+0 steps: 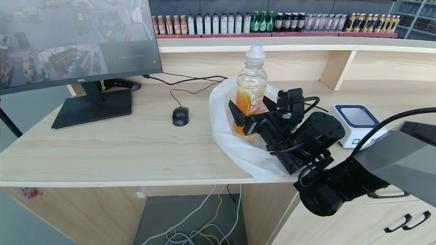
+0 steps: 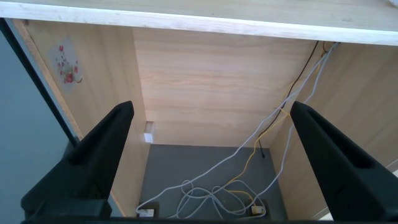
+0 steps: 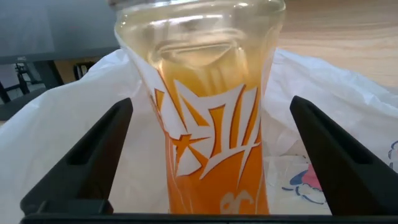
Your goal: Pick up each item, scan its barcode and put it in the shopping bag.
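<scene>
A clear bottle (image 1: 251,88) with an orange label and a white cap stands upright inside the open white shopping bag (image 1: 224,136) on the wooden counter. My right gripper (image 1: 252,114) is open around the bottle's lower half, one finger on each side. In the right wrist view the bottle (image 3: 211,124) sits between the fingers of the right gripper (image 3: 211,109) with gaps on both sides, and the bag (image 3: 56,137) lies around it. My left gripper (image 2: 211,109) is open and holds nothing, below the counter edge, facing the cabinet recess.
A white barcode scanner (image 1: 357,124) stands right of the bag. A monitor (image 1: 75,41) and a black mouse (image 1: 180,116) are at the left. Cables (image 2: 217,193) lie on the floor under the counter. Something with pink and blue print (image 3: 305,177) lies in the bag.
</scene>
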Tool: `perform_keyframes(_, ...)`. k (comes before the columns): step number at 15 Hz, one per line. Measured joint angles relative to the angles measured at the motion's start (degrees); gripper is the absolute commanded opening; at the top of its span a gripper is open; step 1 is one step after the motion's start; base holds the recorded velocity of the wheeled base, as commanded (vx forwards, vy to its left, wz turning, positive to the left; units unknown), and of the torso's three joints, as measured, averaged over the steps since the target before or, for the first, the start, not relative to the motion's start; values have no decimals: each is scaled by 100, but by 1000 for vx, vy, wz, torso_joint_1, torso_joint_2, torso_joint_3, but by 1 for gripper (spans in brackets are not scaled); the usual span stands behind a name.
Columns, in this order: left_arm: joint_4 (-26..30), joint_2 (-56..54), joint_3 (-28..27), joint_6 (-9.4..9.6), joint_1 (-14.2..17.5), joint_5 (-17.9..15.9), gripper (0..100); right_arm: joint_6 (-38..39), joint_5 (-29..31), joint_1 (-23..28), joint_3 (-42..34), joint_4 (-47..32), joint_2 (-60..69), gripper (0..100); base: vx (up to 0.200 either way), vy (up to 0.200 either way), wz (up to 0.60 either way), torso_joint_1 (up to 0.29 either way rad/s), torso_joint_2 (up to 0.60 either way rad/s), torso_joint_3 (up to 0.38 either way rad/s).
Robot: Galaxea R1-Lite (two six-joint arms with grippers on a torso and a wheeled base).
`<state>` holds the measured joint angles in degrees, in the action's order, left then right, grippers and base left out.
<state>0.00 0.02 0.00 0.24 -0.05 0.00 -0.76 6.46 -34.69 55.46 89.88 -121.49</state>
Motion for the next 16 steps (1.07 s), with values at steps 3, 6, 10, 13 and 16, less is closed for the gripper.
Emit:
perform_keyframes(3, 0, 0, 0, -2, 2, -2, 100, -2, 5, -15, -317, 2, 313, 100, -133, 0, 0, 0, 0, 0)
perform_keyframes(6, 0, 0, 0, -6, 5, 0, 100, 2, 7, -80, -542, -5, 571, 100, -200, 0, 0, 7, 2, -4)
perform_keyframes(10, 0, 0, 0, -2, 5, 0, 100, -88, 10, -140, -995, 0, 969, 100, -50, 0, 0, -3, -1, -1)
perform_keyframes(13, 0, 0, 0, -4, 5, 0, 100, -83, 11, -144, -1334, -7, 1262, 100, 0, 0, 0, 0, 0, 0)
perform_keyframes(16, -2, 0, 0, -20, 5, 0, 100, -77, 11, -146, -1630, 2, 1526, 100, 0, -200, 0, -1, 2, 2)
